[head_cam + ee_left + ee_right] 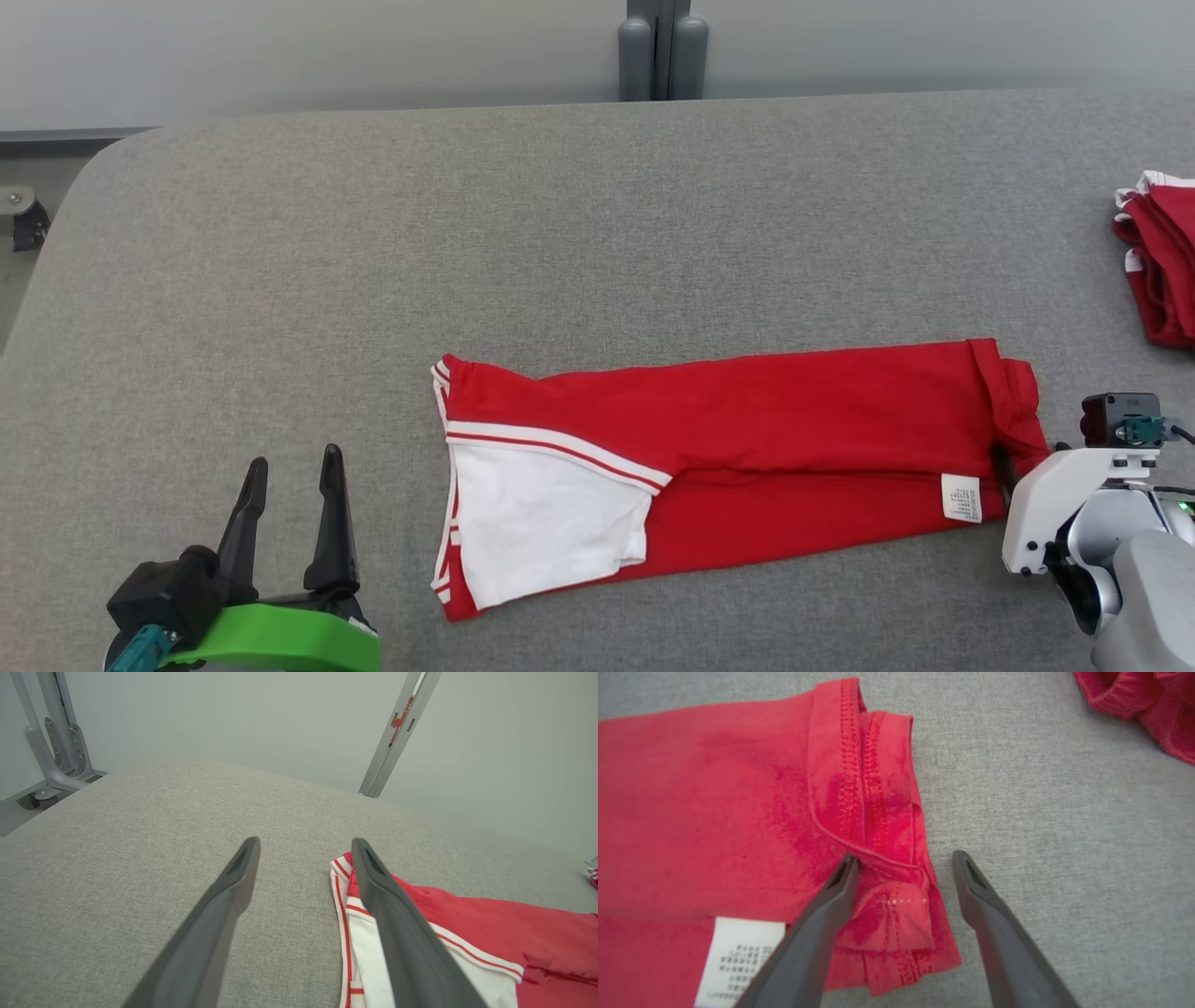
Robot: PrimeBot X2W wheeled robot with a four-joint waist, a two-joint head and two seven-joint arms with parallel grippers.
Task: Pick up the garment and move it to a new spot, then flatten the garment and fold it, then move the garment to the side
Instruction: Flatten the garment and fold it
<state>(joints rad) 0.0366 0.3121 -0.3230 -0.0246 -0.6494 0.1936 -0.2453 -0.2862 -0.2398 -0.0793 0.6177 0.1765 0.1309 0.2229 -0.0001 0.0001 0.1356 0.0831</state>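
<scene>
1. Grey woven cloth covers the wide table (597, 233), with a pale wall and a grey post (663, 47) at its far edge
2. The red garment (794, 411) lies in the near middle, folded lengthwise into a long band running left to right. Its white panel (532, 513) is at the left end and its stitched hem at the right end, so the flattening and a first fold look done
3. The right gripper (905, 858) is at the hem end, fingers apart and clamped on nothing. One finger is over the red fabric at the hem corner, the other over bare table just beside the edge. That straddle looks like a set-up for pinching the corner, probably to carry this end over toward the left
4. The left gripper (294, 457) hovers near the left end, fingers apart and empty, clear of the white panel, seemingly waiting its turn
5. A white care label (738, 956) sits near the hem. Its print is too small to read, and no brand shows
6. A second red garment (1162, 261) lies folded at the far right, well apart, perhaps marking the side spot
</scene>
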